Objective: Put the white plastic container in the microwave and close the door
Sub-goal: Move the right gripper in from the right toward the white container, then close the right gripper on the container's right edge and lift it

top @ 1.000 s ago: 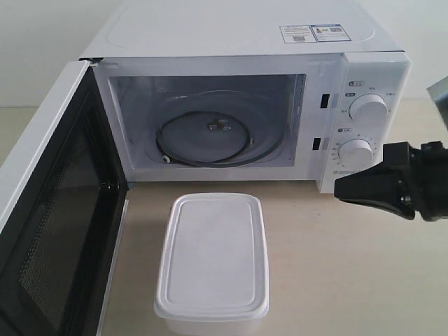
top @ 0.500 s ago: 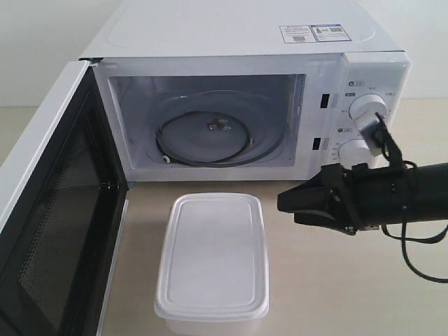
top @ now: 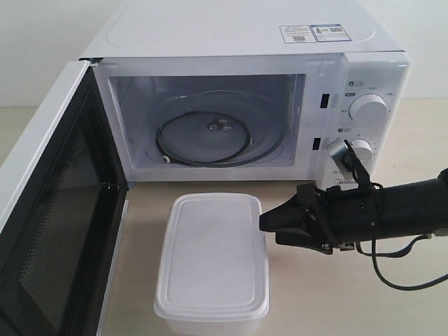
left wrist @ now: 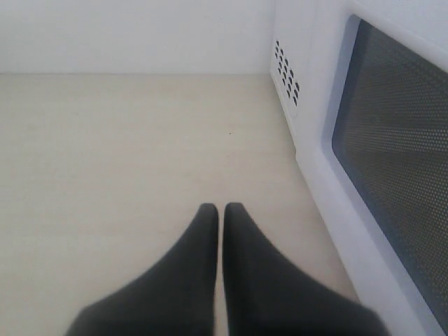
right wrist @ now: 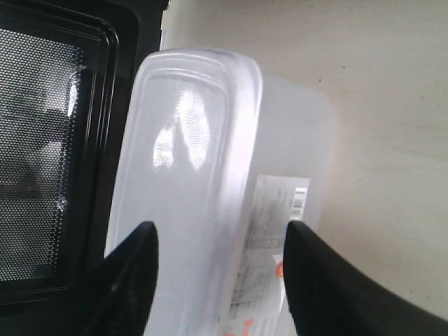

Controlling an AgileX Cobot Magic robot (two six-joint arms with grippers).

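While the door [top: 49, 210] stands swung wide open at the far left, the left pincer [left wrist: 220, 210] is over the bench [left wrist: 105, 154] just beside the door's outer face, its fingers clenched together on nothing. Next along, the microwave [top: 245, 35] presents an empty cavity with the glass turntable [top: 206, 140] bare. Directly in front of that opening, the white plastic container [top: 212, 259] rests on the bench with its lid on, wholly outside the cavity and not yet lifted. To the right of it, the right pincer [top: 269, 227] reaches in level from the side, released and spread wide, with its tips just beside the container's right long wall near the rear corner. The wrist view shows one finger toward the lid and the other toward the wall that bears the label [right wrist: 269, 245]; contact cannot be confirmed. Assessment: the step in hand is the approach to grasp, and both loading and door closing remain outstanding. The next move calls for advancing until the fingers bracket the box squarely. They should then close with enough force to hold the thin plastic without buckling it. The box must be raised clear of the cavity sill before it is carried in over the turntable.
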